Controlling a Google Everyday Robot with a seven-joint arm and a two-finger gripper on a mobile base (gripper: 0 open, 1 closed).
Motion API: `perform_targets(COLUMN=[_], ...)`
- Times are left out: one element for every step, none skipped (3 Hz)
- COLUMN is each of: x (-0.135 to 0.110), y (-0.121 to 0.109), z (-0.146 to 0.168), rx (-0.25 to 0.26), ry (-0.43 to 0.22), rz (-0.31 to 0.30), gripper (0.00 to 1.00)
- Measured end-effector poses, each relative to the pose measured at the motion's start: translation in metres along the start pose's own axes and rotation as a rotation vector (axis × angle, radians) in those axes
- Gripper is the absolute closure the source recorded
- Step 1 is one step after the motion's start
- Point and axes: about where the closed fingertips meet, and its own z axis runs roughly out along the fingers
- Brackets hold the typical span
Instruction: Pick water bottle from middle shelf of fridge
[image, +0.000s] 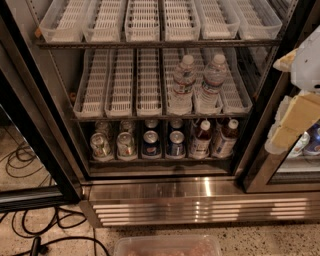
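Note:
Two clear ribbed water bottles with white caps stand side by side on the fridge's middle shelf (122, 116), right of centre: one (183, 82) to the left, the other (213, 80) to the right. They stand in white slotted lane trays. The fridge door is open. My gripper (296, 119), white and pale yellow, hangs close to the camera at the right edge, in front of the black door frame. It is to the right of the bottles and apart from them, and it holds nothing that I can see.
The lower rack holds several cans (151, 144) and two brown-drink bottles (201, 137). The top shelf carries empty white trays (145, 22). A louvred steel base panel (200, 210) sits below. Black cables (30, 235) lie on the floor at left. A clear plastic bin (167, 246) is at the bottom.

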Motion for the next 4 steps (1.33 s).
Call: perform_targets(x=[0.010, 0.006, -0.010, -0.031], y=[0.005, 0.000, -0.018, -0.033], z=[0.032, 0.064, 0.080, 0.084], rx=[0.020, 0.052, 0.110, 0.150], ry=[-0.099, -0.211, -0.322, -0.413], rz=[0.159, 0.266, 0.321, 0.320], gripper=[0.00, 0.00, 0.00, 0.00])
